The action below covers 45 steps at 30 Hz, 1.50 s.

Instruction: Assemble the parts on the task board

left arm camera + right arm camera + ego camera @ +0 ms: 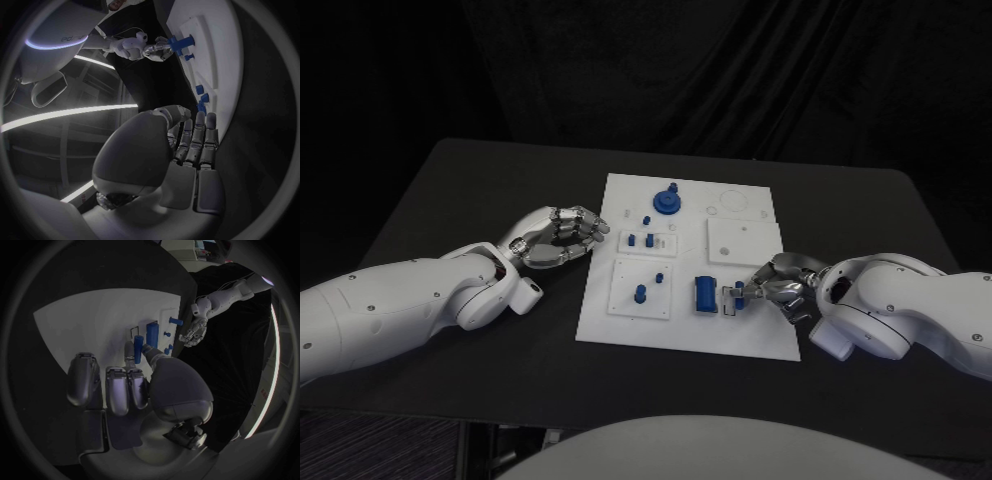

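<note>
right hand at a small blue peg on the near right of the board

the task board (733,335), a white plate, lies in the middle of the black table (473,180). the right hand (783,283) sits over the board's right edge. its fingers are curled inward and its fingertips meet a small blue peg (736,293) beside a wire frame. in the right wrist view the thumb and a finger close on that peg (138,345), so it looks pinched. just to the left of the peg stands a thicker blue cylinder (707,293). a round blue knob (668,201) sits near the board's far edge. two small blue pieces (651,240) stand on a raised tile on the left, and two more (642,293) on the tile nearest the robot.

the left hand (561,238) hovers just off the board's left edge, fingers curled loosely and holding nothing. the left wrist view shows its fingers (195,140) lying close together and fairly straight.

no writing on the board can be read.
</note>
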Tool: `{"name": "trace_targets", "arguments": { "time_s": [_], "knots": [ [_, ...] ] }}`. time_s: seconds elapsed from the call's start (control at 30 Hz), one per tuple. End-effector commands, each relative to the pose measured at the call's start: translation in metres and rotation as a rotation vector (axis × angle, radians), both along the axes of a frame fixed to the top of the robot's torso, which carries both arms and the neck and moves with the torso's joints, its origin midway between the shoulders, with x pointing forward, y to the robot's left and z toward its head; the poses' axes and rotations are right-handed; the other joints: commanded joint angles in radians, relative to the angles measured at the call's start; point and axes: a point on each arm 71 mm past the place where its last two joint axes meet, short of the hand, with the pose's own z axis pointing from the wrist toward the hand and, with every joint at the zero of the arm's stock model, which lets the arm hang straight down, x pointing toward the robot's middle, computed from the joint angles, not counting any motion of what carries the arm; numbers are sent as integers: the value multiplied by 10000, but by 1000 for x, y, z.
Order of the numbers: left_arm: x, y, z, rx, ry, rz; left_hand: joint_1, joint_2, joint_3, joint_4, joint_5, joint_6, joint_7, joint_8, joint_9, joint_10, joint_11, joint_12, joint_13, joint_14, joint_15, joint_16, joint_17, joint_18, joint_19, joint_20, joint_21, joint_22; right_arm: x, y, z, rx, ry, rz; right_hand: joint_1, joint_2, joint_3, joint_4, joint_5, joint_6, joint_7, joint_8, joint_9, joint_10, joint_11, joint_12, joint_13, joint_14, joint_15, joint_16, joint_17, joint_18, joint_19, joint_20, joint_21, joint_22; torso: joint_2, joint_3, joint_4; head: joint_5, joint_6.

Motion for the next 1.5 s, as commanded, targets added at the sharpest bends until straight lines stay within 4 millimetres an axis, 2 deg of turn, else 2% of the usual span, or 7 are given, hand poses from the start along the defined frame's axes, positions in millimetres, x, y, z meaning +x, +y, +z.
{"name": "trace_targets", "arguments": {
  "time_s": [0.03, 0.4, 0.53, 0.8, 1.2, 1.5],
  "knots": [
    [-1, -3, 1, -222, -120, -215, -49, 58, 32, -48, 36, -14, 80, 34, -13, 1, 61, -46, -17, 19, 62, 56, -14, -117, -15, 60, 31, 249, -2, 2, -4, -96, 479, 153, -149, 1, 350, -272, 47, -26, -17, 30, 6, 1061, 21, 26, 2633, 895, -28, -11, 1827, 24, 56, -24, -60, 1779, 0, 13, -12, 2, 0],
    [-1, -4, 1, -235, -99, -245, -51, 60, 37, -60, 53, -20, 87, 31, -15, 5, 68, -53, -25, 17, 64, 58, -20, -115, -21, 64, 39, 249, -2, 9, -8, -367, 602, 686, -254, -57, 380, -239, 41, -73, -7, 29, 4, 1061, 30, 26, 2633, 886, -14, -23, 1782, 32, 40, -12, -102, 1767, -5, 24, -18, 63, 0],
    [-1, -4, 0, -245, -84, -266, -46, 69, 43, -65, 59, -21, 87, 32, -16, 7, 70, -55, -27, 18, 64, 60, -21, -112, -21, 64, 43, 249, -2, 10, -9, -419, 693, 834, -308, -97, 387, -222, 37, -101, 0, 26, 2, 1061, 33, 26, 2633, 887, -4, -22, 1787, 32, 37, -5, -108, 1765, -6, 16, -13, 63, 0],
    [-1, -4, 0, -246, -75, -272, -45, 71, 45, -68, 63, -22, 88, 31, -16, 8, 72, -57, -30, 18, 65, 61, -23, -112, -22, 65, 46, 250, -1, 12, -10, -535, 623, 1056, -788, -342, 243, 50, -2, -205, 53, 66, 14, 1061, 73, 26, 2633, 884, 56, -27, 1773, 40, 15, 47, -155, 1753, -4, 14, -14, 65, 0],
    [-1, -3, -1, -238, -43, -277, -45, 71, 45, -68, 63, -22, 88, 31, -16, 8, 72, -57, -30, 18, 65, 61, -23, -112, -22, 65, 46, 250, 2, 12, -9, -507, 301, 1042, -1279, -386, -34, 506, 0, -372, 117, 92, 19, 1061, 127, 26, 2633, 875, 104, -39, 1731, 51, -9, 94, -210, 1740, -10, 19, -24, 91, 0],
    [-2, -3, -1, -229, -21, -272, -45, 71, 45, -68, 63, -22, 88, 31, -16, 8, 72, -57, -30, 18, 65, 61, -23, -112, -22, 65, 46, 250, 3, 12, -7, -409, -97, 901, -1453, -388, -146, 749, 4, -353, 106, 203, 70, 1061, 123, 26, 2633, 876, 108, -39, 1734, 53, -11, 107, -215, 1740, -9, 22, -18, 122, 0]
  ]
}}
